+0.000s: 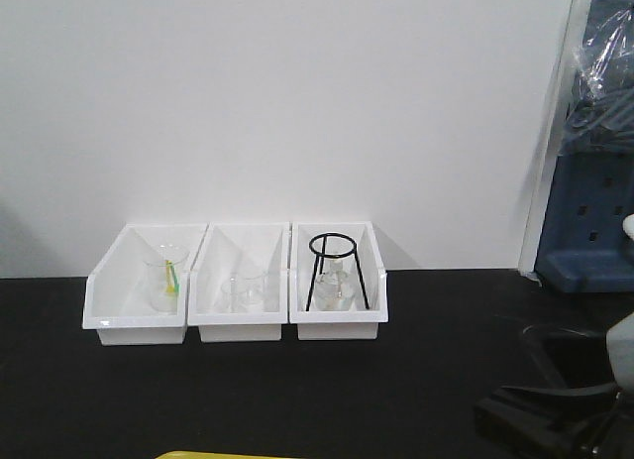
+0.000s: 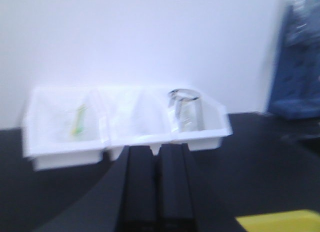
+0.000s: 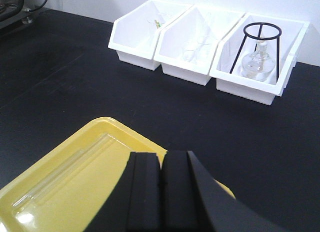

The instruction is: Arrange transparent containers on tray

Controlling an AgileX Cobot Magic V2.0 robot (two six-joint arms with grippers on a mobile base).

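The yellow tray (image 3: 60, 192) lies on the black table at the lower left of the right wrist view. Clear transparent containers (image 3: 67, 167), thin tubes, lie side by side along its far-left side. My right gripper (image 3: 161, 154) hovers over the tray's right corner. Its jaws are pressed together with nothing between them, and it stands apart from the tubes. In the blurred left wrist view my left gripper (image 2: 159, 148) is also shut and empty, pointing at the white bins. A corner of the tray (image 2: 285, 221) shows to its lower right. The tray's edge (image 1: 213, 454) peeks in at the bottom of the front view.
Three white bins (image 1: 238, 315) stand in a row against the back wall. One holds a beaker (image 1: 166, 281), another a black ring stand (image 3: 257, 41) over a glass flask (image 3: 258, 65). Dark arm hardware (image 1: 545, 424) sits at the front right. Blue equipment (image 1: 594, 221) stands far right.
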